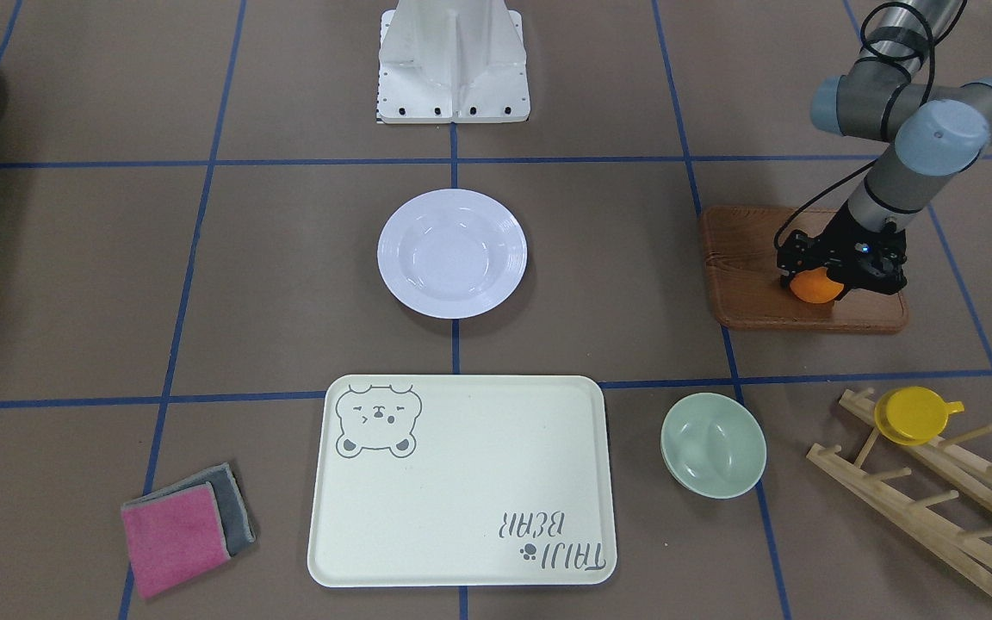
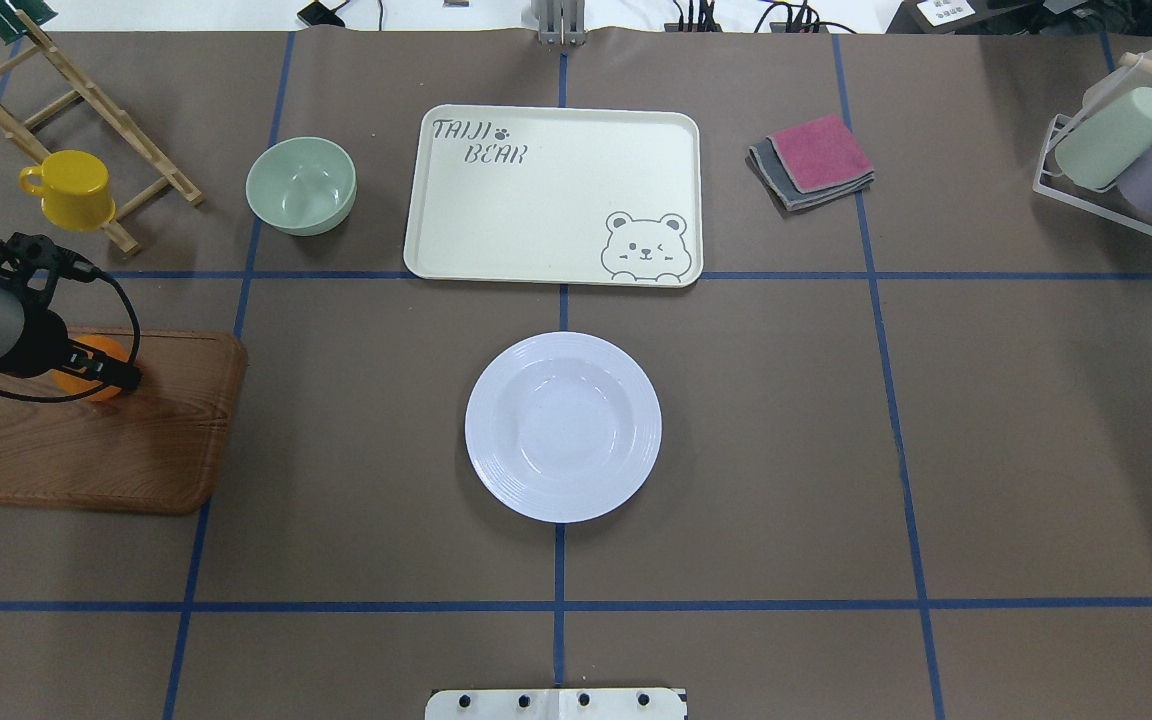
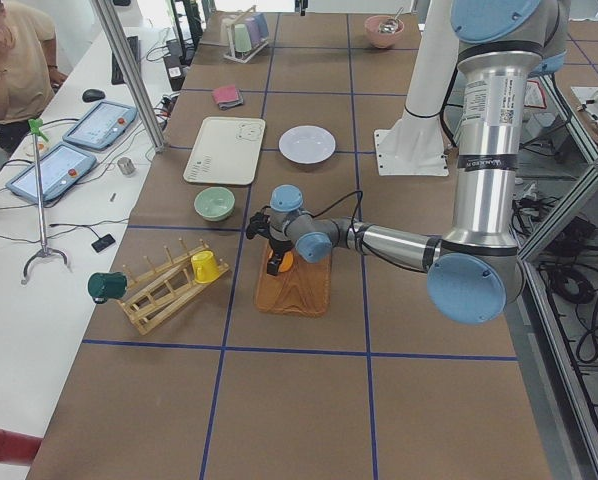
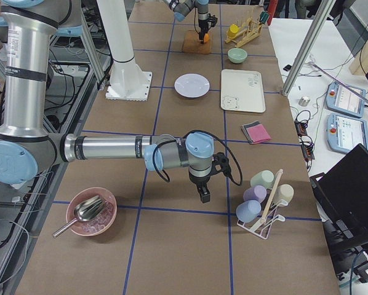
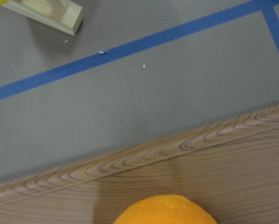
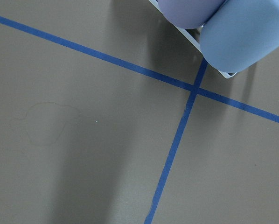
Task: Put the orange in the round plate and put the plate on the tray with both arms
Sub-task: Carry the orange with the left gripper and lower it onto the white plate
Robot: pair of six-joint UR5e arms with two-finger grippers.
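Note:
The orange (image 1: 813, 289) sits on a brown wooden board (image 1: 750, 297) at my left side. My left gripper (image 1: 818, 281) reaches down over the fruit with a finger close against each side, and is still open. The left wrist view shows the orange's top (image 5: 165, 211) and the board's edge. The white round plate (image 1: 453, 254) lies empty at the table's middle. Beyond it the cream tray (image 1: 461, 482) with the bear drawing is bare. My right gripper (image 4: 204, 196) hangs far off near a cup holder; it is open.
A pale green bowl (image 1: 714, 445) stands between the board and the tray. A wooden rack (image 1: 935, 495) carries a yellow cup (image 1: 914, 415). Folded pink and grey cloths (image 1: 186, 525) lie past the tray. A cup holder (image 2: 1126, 150) and a pink bowl with scoop (image 4: 90, 212) are on the right.

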